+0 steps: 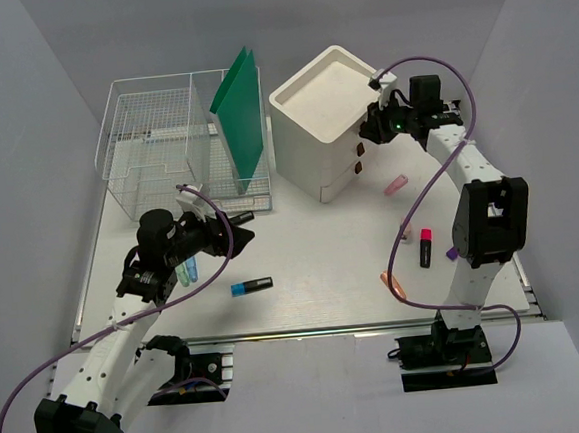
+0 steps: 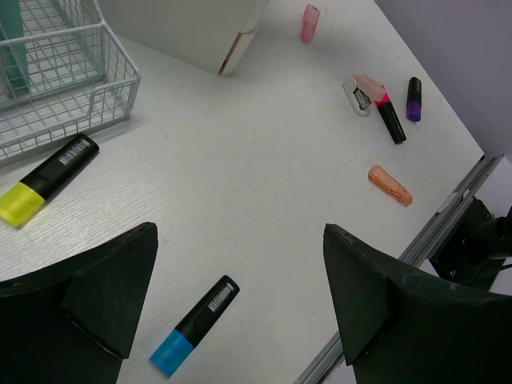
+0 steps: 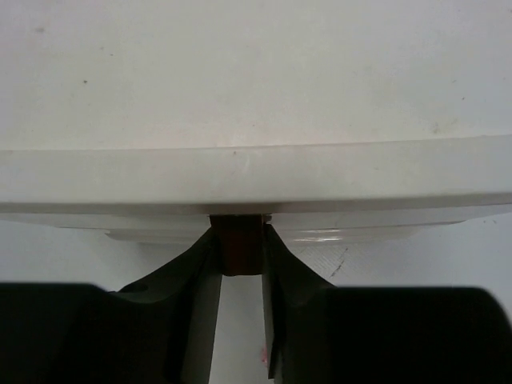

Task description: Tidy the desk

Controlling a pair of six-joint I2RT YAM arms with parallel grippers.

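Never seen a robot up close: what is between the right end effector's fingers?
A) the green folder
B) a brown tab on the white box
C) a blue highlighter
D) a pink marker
B: in the wrist view the right end effector grips the brown tab under the white box lip.

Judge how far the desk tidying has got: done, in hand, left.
Looks done: green folder stands in the wire basket. In hand: right gripper pinches the drawer handle; left gripper open, empty. Left: blue highlighter, yellow highlighter and orange cap loose on the desk.
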